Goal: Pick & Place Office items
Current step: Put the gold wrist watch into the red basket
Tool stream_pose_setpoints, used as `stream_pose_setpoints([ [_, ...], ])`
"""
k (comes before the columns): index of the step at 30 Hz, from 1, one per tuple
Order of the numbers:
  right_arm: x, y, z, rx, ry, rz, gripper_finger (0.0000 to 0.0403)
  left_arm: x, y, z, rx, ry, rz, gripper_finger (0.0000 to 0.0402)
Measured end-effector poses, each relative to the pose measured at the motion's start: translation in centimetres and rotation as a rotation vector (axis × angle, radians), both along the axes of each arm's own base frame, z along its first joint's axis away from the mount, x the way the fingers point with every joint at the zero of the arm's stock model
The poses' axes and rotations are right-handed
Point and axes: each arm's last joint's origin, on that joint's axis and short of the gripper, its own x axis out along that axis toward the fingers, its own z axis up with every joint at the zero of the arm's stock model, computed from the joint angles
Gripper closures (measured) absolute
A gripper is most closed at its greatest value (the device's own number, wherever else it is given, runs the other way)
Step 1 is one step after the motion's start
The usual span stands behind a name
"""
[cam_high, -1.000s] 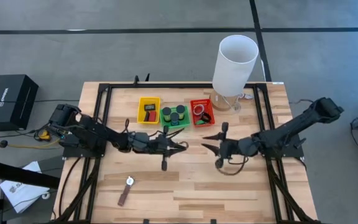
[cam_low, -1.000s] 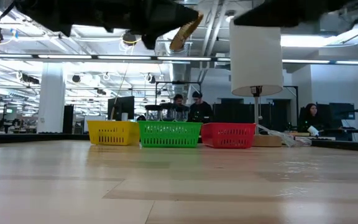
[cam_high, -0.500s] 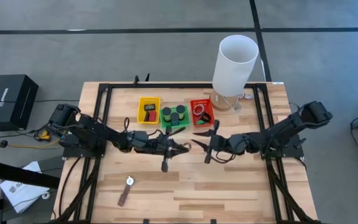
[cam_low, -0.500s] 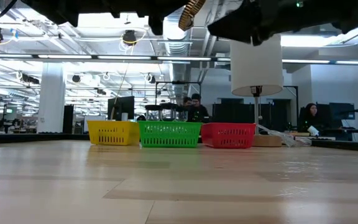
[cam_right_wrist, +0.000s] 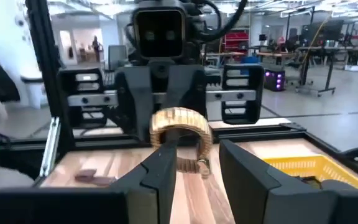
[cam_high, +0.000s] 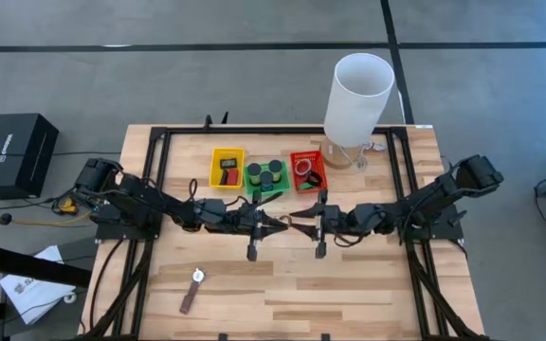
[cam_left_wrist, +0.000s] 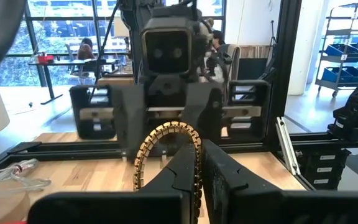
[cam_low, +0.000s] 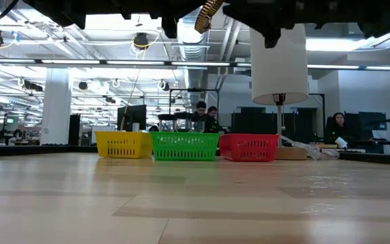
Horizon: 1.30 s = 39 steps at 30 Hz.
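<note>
Left gripper (cam_high: pixel 275 225) jaws clenched on gold bracelet (cam_left_wrist: pixel 166 152), arching upward; right gripper (cam_high: pixel 303 225) jaws released.

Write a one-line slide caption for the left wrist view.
Left tool pinches a gold bracelet while the right tool faces it.

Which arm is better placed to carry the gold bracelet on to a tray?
Left. The left claw is shut on the gold bracelet, held above the table; the right claw faces it with fingers apart, not yet gripping.
</note>
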Motion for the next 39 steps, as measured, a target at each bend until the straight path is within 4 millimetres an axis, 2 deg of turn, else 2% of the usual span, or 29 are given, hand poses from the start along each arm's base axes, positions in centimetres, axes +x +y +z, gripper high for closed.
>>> stream_pose_setpoints([
  [13, 1.9, -0.7, -2.0, 0.044, -0.106, 0.126, 0.029, 0.0, 0.0, 0.2, -0.038, -0.017, -0.009, 0.0393],
  [29, 2.2, -1.3, -2.0, 0.046, -0.148, 0.113, 0.0291, 0.0, 0.0, 0.4, -0.165, -0.026, -0.014, 0.039],
  [33, 2.2, -1.3, -2.0, 0.045, -0.148, 0.112, 0.0306, -0.1, -0.1, 0.4, -0.165, -0.023, -0.015, 0.0389],
  [39, 2.2, -1.2, -2.0, 0.004, -0.147, 0.111, 0.0358, -0.1, -0.1, 0.4, -0.163, -0.022, -0.013, 0.0388],
])
